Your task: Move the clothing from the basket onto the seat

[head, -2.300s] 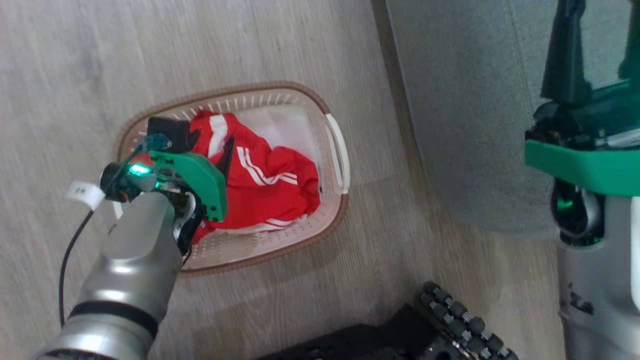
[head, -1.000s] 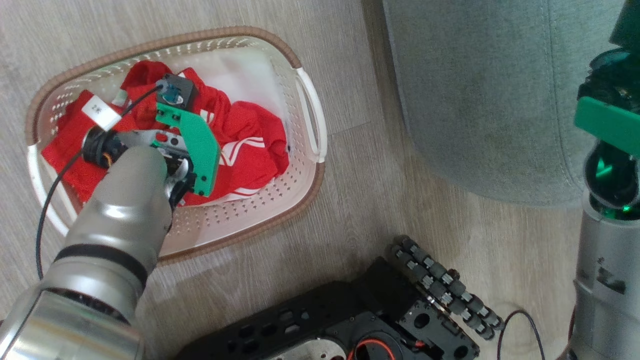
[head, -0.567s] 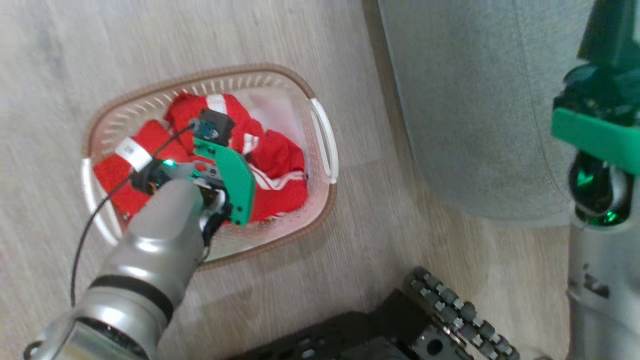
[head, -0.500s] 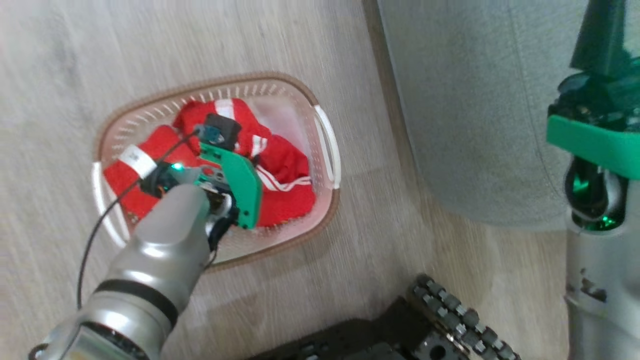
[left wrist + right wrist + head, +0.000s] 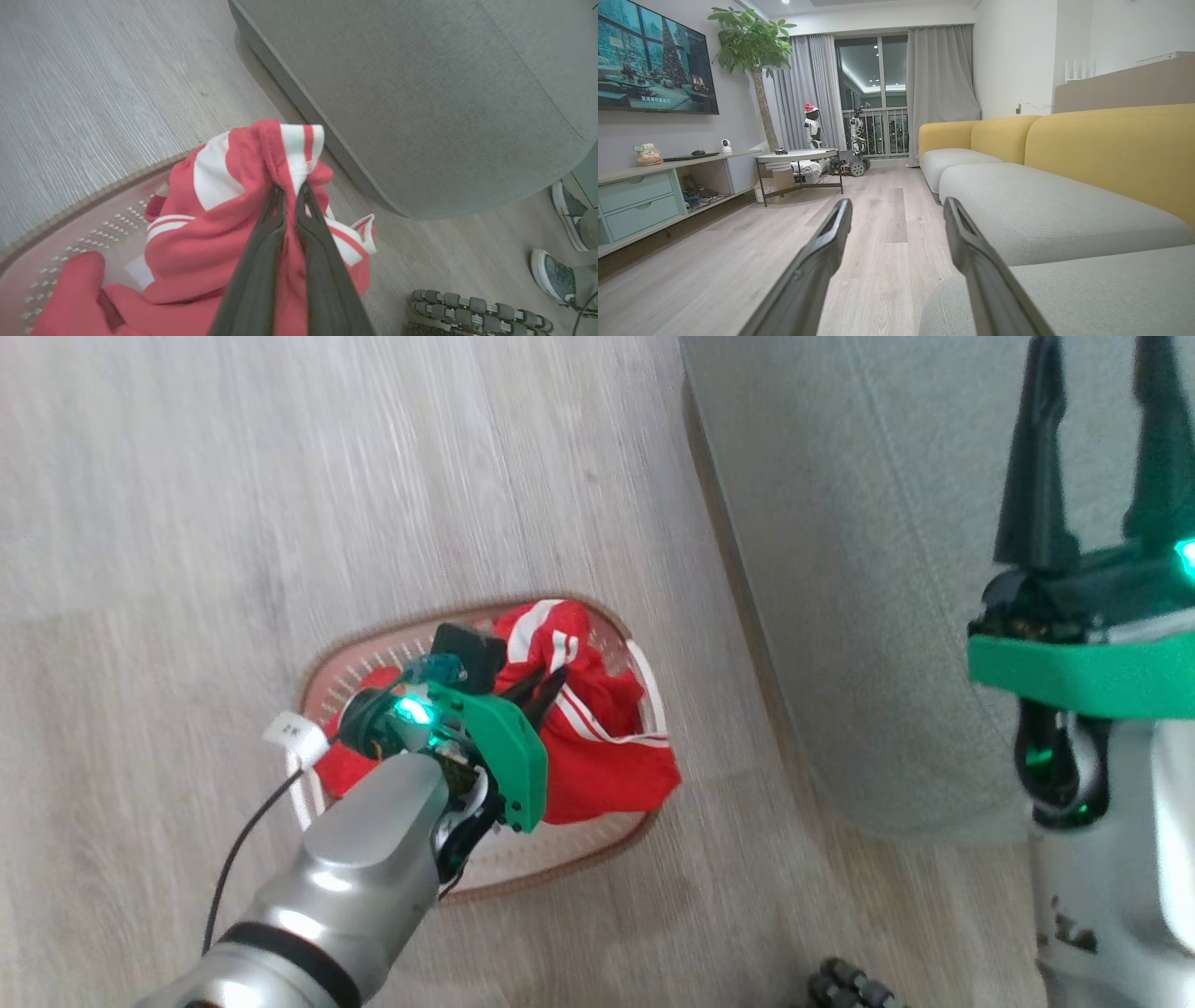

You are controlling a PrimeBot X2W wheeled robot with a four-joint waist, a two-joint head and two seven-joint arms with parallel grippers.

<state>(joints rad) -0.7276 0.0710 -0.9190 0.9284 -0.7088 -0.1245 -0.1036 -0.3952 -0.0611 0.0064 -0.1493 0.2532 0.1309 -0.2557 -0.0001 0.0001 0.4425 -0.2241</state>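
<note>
Clearly, the clothing [image 5: 187, 252] hangs pinched in the left hand [image 5: 289, 189].

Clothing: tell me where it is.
Head view, lower centre: the clothing hangs pinched in the left gripper over the basket, left of the seat.

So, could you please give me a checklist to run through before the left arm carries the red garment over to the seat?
1. Grip: ok. The left claw is shut on a fold of the red sports garment, by its white band.
2. Garment out of the basket: not ok. Much of it lies inside, with one hem draped over the rim.
3. Snagging on the perforations: cannot tell.
4. Route: ok. The grey-green seat stands right beside the basket.
5. Right claw: ok. It is open, by the seat, apart from the garment.
6. Bystander: ok. A person's shoes are beyond the seat's corner, seemingly off the route.
</note>
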